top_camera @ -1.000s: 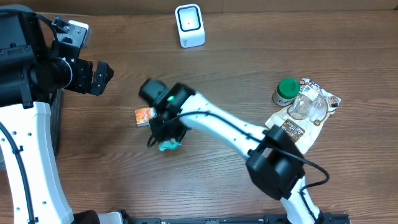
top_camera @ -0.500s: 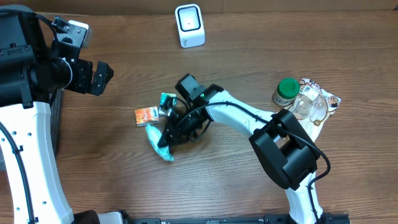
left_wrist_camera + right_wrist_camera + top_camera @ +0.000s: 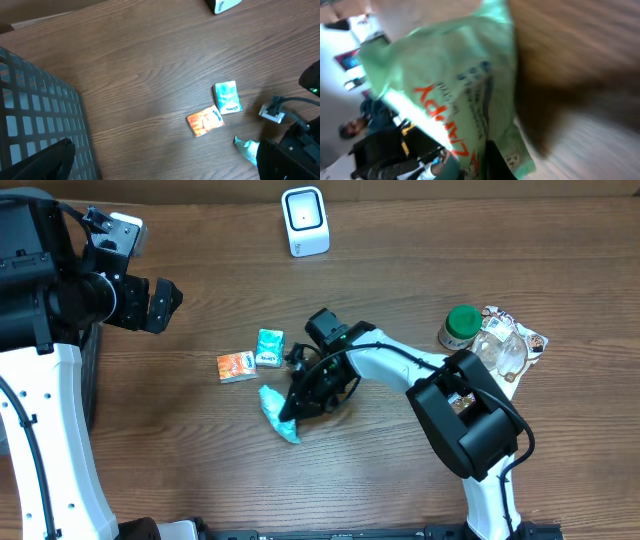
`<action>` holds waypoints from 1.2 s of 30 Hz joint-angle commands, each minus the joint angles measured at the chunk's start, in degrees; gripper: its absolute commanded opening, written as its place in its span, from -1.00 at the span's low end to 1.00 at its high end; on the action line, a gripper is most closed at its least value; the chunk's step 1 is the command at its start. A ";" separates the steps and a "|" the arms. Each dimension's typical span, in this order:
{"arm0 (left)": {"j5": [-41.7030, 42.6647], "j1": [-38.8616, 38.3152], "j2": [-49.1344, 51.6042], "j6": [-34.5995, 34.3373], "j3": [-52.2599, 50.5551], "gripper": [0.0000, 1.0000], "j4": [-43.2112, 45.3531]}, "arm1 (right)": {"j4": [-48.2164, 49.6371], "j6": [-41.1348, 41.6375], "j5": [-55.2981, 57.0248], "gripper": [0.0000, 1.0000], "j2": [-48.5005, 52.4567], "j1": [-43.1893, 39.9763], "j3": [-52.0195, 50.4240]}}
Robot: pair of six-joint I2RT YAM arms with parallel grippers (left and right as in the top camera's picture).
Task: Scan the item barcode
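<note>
A light green snack bag (image 3: 279, 415) with red lettering (image 3: 450, 100) fills the right wrist view. My right gripper (image 3: 300, 397) (image 3: 470, 167) is shut on its edge, holding it low over the table near the middle. The white barcode scanner (image 3: 305, 220) (image 3: 222, 4) stands at the far edge, well away from the bag. My left gripper (image 3: 168, 297) (image 3: 160, 170) hangs open at the left, with nothing between its fingers. In the left wrist view the bag (image 3: 246, 149) peeks out beside my right arm.
A small teal pack (image 3: 269, 347) (image 3: 227, 97) and an orange pack (image 3: 235, 366) (image 3: 204, 121) lie behind the bag. A green-lidded jar (image 3: 460, 326) and clear packets (image 3: 497, 358) sit at the right. A grey mesh basket (image 3: 30, 115) stands at the far left.
My right arm swung to the right with the green bag, uncovering the teal pack beside the orange one. The left arm stayed still.
</note>
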 commanded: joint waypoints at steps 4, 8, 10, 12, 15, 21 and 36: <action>0.22 0.20 -0.17 1.29 1.03 0.99 0.04 | -3.65 3.45 17.79 -0.25 -1.01 -1.60 -1.33; 0.22 0.20 -0.17 1.29 1.03 1.00 0.04 | -5.88 3.43 22.14 0.22 -1.03 -2.95 -0.72; 0.22 0.20 -0.17 1.29 1.03 1.00 0.04 | -8.17 3.41 25.44 0.64 -1.05 -3.76 0.74; 0.22 0.20 -0.17 1.29 1.03 0.99 0.04 | -11.47 2.67 28.30 0.99 -1.40 -4.57 3.34; 0.22 0.20 -0.17 1.29 1.03 1.00 0.04 | -16.74 -0.33 31.21 1.00 -2.25 -4.72 8.76; 0.22 0.20 -0.17 1.29 1.03 0.99 0.04 | -24.90 -5.77 34.71 1.00 -2.62 0.07 19.21; 0.22 0.20 -0.17 1.29 1.03 1.00 0.04 | -6.54 -8.13 30.42 -0.35 -2.60 14.99 14.36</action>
